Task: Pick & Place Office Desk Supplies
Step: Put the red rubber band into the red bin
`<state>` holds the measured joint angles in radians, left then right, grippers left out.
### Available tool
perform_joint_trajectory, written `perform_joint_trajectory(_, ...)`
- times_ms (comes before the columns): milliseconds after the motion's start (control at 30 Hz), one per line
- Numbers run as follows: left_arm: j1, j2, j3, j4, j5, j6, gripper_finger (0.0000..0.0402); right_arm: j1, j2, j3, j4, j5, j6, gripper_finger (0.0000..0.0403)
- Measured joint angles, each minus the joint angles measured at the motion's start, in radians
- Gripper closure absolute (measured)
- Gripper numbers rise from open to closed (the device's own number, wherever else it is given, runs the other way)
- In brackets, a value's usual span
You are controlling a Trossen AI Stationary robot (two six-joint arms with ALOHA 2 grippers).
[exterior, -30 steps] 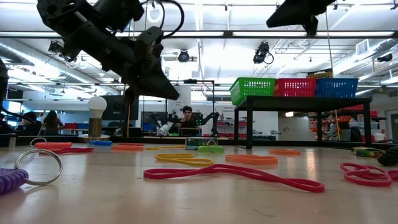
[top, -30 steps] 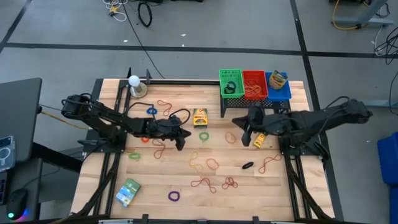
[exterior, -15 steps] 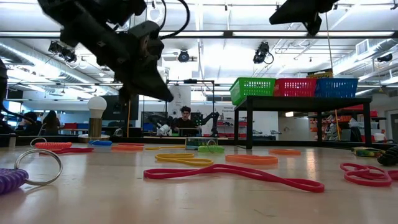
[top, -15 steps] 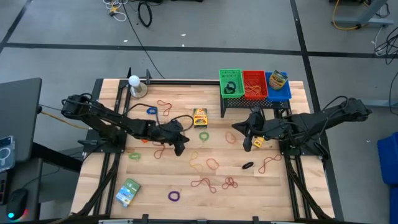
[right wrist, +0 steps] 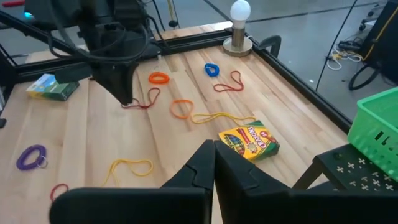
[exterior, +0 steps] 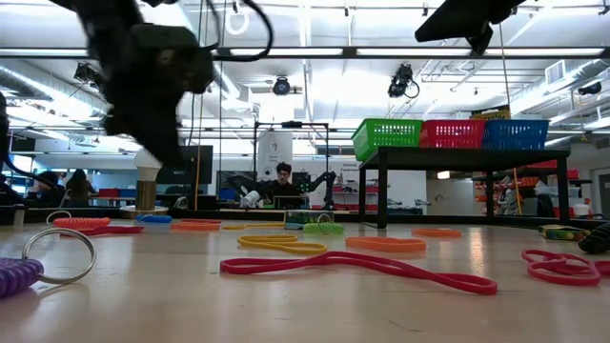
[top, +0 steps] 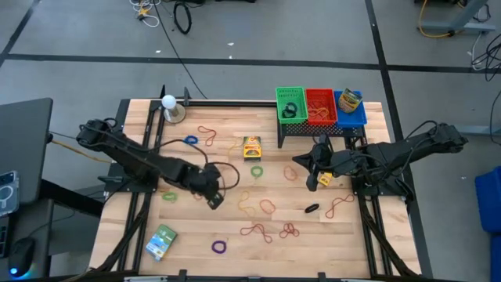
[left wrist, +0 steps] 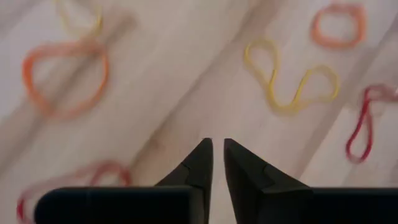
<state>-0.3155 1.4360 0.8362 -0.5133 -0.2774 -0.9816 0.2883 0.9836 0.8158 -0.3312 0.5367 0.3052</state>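
Looking straight down from the high view, I am holding my left end effector [top: 213, 200] low over the middle-left of the bench [top: 368, 235], among scattered rubber bands, while my right end effector [top: 311, 175] is hanging near the small yellow box [top: 326, 178] in front of the three baskets: the green basket [top: 290, 104], the red basket [top: 320, 106] and the blue basket [top: 351, 107]. The crayon box [top: 251, 147] is lying between my two arms, and a green-blue packet [top: 161, 240] is sitting well apart near the front-left corner. From the low view, my left arm is hanging blurred above the bench, and a long red band [exterior: 362, 266] is lying in the foreground with a yellow band [exterior: 279, 244] behind it; the baskets are standing on a raised dark stand [exterior: 464, 155]. In the left wrist view, my left fingers [left wrist: 198, 167] are nearly closed with only a sliver of gap and nothing between them, pointing down at bare wood between an orange band [left wrist: 64, 78] and a looped yellow band [left wrist: 292, 81]. In the right wrist view, my right fingers [right wrist: 198, 168] are pressed together and empty, looking across at the crayon box [right wrist: 248, 141]. I judge I am choosing a band for the left arm; the next move calls for spreading the fingers, centring over one strand and descending to the wood.
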Motion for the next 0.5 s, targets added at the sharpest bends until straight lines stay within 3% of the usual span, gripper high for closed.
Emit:
perform_joint_trajectory(233,-0.065,0.029,-0.002,-0.125,0.028,-0.171,0.0292,0.0,0.001,0.0,-0.013,-0.002,-0.019,0.0388)
perform_joint_trajectory(500,-0.03,0.144,-0.003,-0.191,0.05,-0.293,0.0234,0.0,0.001,0.0,-0.029,-0.002,-0.067,0.0388)
